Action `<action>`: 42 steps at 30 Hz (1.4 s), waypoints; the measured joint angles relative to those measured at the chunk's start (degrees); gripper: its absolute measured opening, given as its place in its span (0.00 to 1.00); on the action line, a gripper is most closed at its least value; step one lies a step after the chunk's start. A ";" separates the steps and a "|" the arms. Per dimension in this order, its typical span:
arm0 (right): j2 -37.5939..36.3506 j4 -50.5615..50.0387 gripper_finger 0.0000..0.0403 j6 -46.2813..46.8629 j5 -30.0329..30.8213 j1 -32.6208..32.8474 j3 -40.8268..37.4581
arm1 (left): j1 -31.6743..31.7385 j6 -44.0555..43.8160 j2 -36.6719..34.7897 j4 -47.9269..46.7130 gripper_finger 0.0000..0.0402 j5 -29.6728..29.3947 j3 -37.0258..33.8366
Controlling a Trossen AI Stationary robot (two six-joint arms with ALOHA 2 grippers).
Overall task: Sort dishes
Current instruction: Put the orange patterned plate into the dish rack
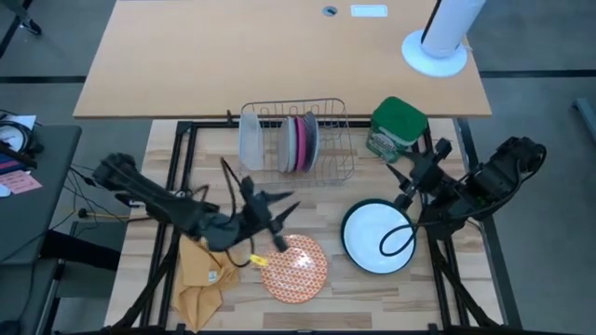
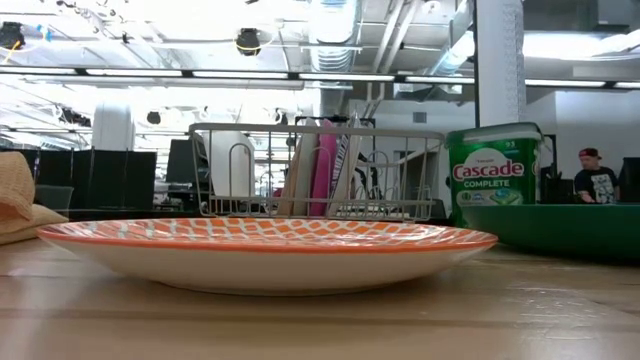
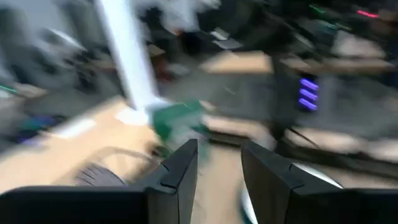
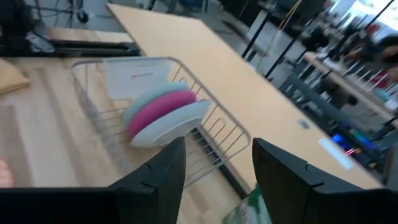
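My left gripper (image 1: 279, 223) hovered parted and empty high above the orange-and-white patterned plate (image 1: 296, 268), which lay flat on the table (image 1: 372, 288). My right gripper (image 1: 407, 179) waited open beside the white plate with dark green rim (image 1: 374, 237); the grey and magenta-pink plates (image 1: 300, 144) stood in the wire rack (image 1: 331, 158).

Patterned plate (image 1: 296, 267) lies left of large plate (image 1: 376, 236), rack (image 1: 300, 140) behind both.

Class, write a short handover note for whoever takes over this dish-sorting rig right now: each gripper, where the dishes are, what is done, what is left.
Left gripper: open, empty, above the orange-and-white plate, which lies flat on the table.
Right gripper: open, empty, by the white plate with green rim, also flat on the table.
Done: grey and pink plates stand in the wire rack.
Left: rack the two plates on the table.
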 joint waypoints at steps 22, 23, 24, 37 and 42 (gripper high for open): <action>12.82 12.00 0.46 0.55 -17.00 -0.05 0.00 | -4.48 -14.02 -4.72 -25.75 0.29 23.27 -0.09; 14.17 13.12 0.46 -1.07 -18.69 -0.04 0.00 | -4.74 -14.59 -4.70 -26.45 0.29 26.19 -0.09; 15.40 14.10 0.46 -2.61 -20.06 -0.07 0.00 | -5.00 -15.07 -4.64 -26.50 0.29 28.37 -0.39; 26.81 31.43 0.46 -19.06 -23.43 -0.53 0.01 | -8.49 -22.66 -4.52 -31.59 0.29 36.26 -6.25; 27.22 39.09 0.46 -20.60 -29.42 -0.91 0.04 | -9.13 -22.88 -4.52 -33.27 0.29 36.21 -6.25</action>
